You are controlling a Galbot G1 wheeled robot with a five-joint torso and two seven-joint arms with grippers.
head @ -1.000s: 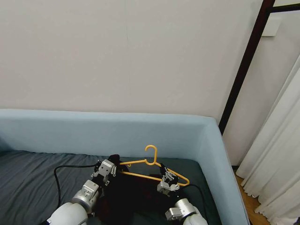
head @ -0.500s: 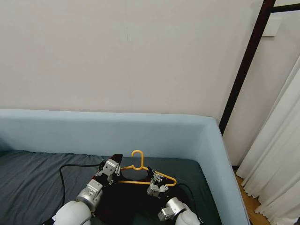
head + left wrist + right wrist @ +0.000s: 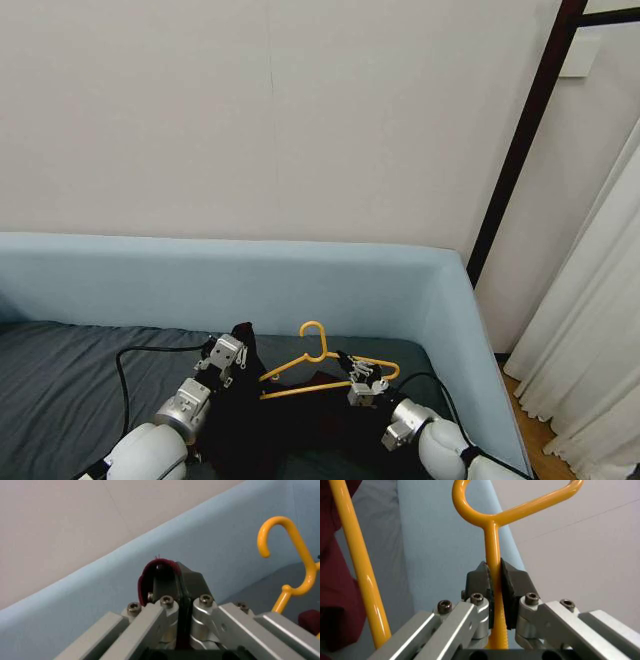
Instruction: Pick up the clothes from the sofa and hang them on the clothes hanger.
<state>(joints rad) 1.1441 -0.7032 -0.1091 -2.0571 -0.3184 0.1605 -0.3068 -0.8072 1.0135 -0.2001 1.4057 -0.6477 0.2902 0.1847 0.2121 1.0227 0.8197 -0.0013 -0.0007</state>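
Since a moment ago the yellow hanger [image 3: 322, 345] has shifted right and tipped, its left end lower. The right hand [image 3: 362, 382] is clamped on its thin rod. The left hand [image 3: 228, 352] pinches a fold of the dark red garment [image 3: 260, 420], which drapes below the hanger over the sofa [image 3: 200, 280] seat. Behind them rises the pale blue backrest.

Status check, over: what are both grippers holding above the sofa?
Left gripper shut on dark red garment. Right gripper shut on yellow hanger. Garment bunched beside hanger over sofa. Hanger and garment between them.
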